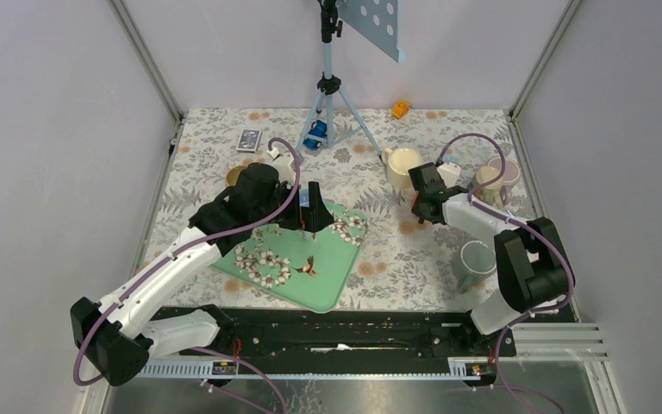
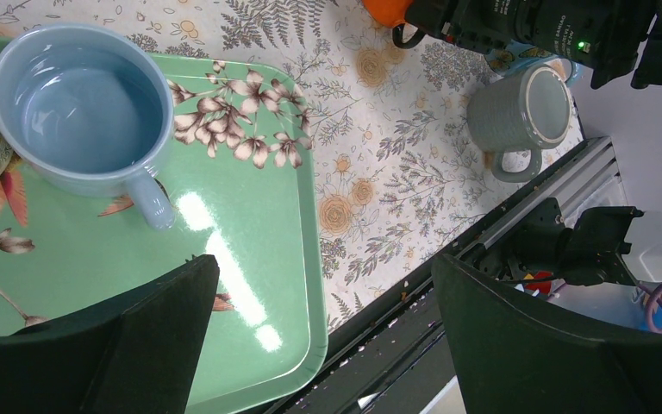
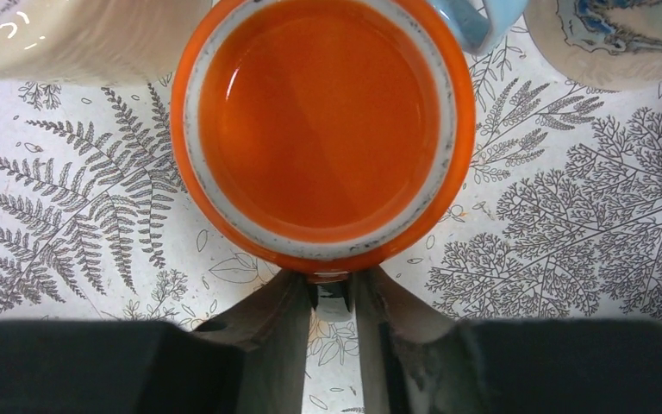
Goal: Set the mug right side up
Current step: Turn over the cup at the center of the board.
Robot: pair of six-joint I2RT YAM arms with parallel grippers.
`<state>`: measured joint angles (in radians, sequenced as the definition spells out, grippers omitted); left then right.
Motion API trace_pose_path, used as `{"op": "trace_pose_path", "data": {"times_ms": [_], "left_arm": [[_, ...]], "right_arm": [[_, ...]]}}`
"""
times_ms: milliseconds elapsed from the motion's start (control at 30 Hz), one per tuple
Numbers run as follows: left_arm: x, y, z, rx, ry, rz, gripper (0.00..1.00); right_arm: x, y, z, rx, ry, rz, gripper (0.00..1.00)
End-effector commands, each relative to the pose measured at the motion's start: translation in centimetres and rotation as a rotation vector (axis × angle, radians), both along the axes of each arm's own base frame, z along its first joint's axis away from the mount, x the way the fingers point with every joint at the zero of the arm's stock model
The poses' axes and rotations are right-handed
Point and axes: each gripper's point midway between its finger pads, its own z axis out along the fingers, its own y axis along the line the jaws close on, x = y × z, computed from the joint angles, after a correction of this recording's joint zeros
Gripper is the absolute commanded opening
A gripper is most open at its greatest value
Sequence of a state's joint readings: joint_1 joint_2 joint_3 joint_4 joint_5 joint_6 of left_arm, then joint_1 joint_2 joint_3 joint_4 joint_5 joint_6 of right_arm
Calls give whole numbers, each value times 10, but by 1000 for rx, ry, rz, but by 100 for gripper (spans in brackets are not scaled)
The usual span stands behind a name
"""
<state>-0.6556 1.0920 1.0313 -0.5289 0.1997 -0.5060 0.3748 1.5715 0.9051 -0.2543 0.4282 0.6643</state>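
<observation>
The turning is not yet begun, by my judgement: the orange mug [image 3: 319, 121] sits on the table's flowered cloth at the right, and the pale unglazed ring around its flat orange face reads as the foot, so it looks mouth-down. What is done is the approach and the pinch: the right gripper [image 3: 332, 302] has its fingers drawn in to a narrow gap at the mug's near edge, clamped on what looks like the handle stub. The lift, the flip and the setting down are left. The left gripper [image 2: 323, 267] hangs released, jaws wide, over the green tray [image 2: 267, 285]. Counted: two arms, one tray, one orange mug, one blue mug [image 2: 82, 103] upright on the tray, one grey mug [image 1: 474, 259] mouth-down near the right arm's base, one cream mug [image 1: 402, 164] just beside the right gripper, and a cluster of cups at the back right too crowded to count; one tripod [image 1: 334, 86] stands at the back
</observation>
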Motion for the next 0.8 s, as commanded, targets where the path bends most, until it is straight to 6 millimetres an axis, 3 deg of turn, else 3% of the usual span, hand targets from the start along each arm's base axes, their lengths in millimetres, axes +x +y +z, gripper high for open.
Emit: {"op": "trace_pose_path", "data": {"times_ms": [0,167,467,767], "left_arm": [[2,-3,12,-44,-37,-3,99],[1,-4,10,-56,-9,12,99],[-9,-20,0,-201,107,27,99],[-16,-39,4,-368,210,24,99]], "right_arm": [[12,-5,10,-21,-38,-30,24],[12,-1,15,-10,-29,-7,0],[0,23,35,112,-70,61,0],[-14,46,59,273,-140,103,0]]}}
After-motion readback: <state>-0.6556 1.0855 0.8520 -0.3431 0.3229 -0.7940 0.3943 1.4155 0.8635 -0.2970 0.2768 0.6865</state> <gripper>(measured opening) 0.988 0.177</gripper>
